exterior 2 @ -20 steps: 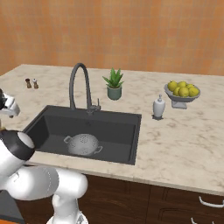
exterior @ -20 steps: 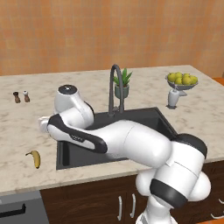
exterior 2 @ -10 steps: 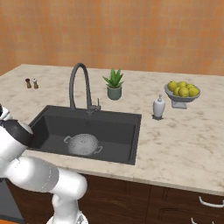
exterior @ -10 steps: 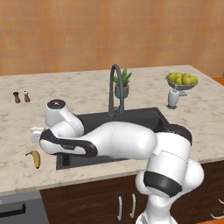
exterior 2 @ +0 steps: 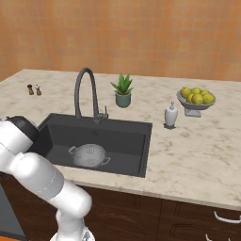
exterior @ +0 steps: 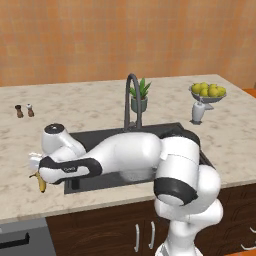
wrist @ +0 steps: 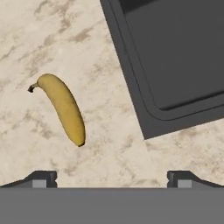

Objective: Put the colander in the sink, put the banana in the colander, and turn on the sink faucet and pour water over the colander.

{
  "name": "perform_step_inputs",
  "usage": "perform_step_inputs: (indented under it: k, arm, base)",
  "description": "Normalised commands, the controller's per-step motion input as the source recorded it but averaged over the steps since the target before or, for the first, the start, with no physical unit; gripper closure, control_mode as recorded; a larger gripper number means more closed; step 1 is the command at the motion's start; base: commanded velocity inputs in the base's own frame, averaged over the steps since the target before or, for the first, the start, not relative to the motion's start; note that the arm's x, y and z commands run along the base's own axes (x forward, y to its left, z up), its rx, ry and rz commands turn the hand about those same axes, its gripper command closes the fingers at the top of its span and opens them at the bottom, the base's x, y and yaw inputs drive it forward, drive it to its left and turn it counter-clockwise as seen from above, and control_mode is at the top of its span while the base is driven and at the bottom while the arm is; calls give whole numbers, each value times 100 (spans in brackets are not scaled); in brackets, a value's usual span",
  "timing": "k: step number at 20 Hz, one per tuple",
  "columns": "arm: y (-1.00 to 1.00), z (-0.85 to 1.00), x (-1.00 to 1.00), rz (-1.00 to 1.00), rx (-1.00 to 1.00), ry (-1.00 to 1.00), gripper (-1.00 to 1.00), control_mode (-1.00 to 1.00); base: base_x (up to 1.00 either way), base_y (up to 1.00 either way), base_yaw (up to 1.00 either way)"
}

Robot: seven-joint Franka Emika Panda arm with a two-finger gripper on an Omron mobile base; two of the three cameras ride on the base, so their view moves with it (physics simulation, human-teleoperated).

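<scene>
Swinging further left and lower since the earlier frames, the arm now has its hand down over the counter's front-left part, beside the sink's left rim. From the left base view, the hand hangs right above the banana point(exterior: 40, 182), which lies on the marble counter point(exterior: 100, 107) just left of the sink point(exterior: 87, 137); most of the fruit shows under the wrist, and the gripper's fingers are hidden by the hand. The sink faucet point(exterior: 131, 100) arches behind the arm, with a potted plant point(exterior: 140, 95) behind it, a soap dispenser point(exterior: 198, 112) and a fruit bowl point(exterior: 208, 91) off to the right, and two small shakers point(exterior: 24, 110) at far left. From the right base view, the colander point(exterior 2: 89, 155) sits upright on the black basin's floor, near the middle, with nothing in it; the tap stands at the back rim. In the hand view, the gripper point(wrist: 112, 177) has its two dark fingertips point(wrist: 41, 178) spread as wide as they go and nothing between them; the banana lies flat on the marble above the left tip, apart from both, and a corner of the sink fills the upper right.
</scene>
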Motion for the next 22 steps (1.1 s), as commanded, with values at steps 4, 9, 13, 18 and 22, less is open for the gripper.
perform_step_inputs:
  k: [4, 9, 13, 18, 22]
  arm:
    - [20, -24, 2, -11, 0, 0, -100, -100]
    - [13, -20, 17, -7, 0, 0, -100, -100]
    - [1, -26, 31, -1, -1, 4, -100, -100]
    - [11, -37, 18, 0, -3, 4, -100, -100]
    - [26, -30, 18, 3, -2, 0, -100, -100]
  base:
    - [0, 0, 0]
    - [0, 0, 0]
    - [0, 0, 0]
    - [0, 0, 0]
    - [0, 0, 0]
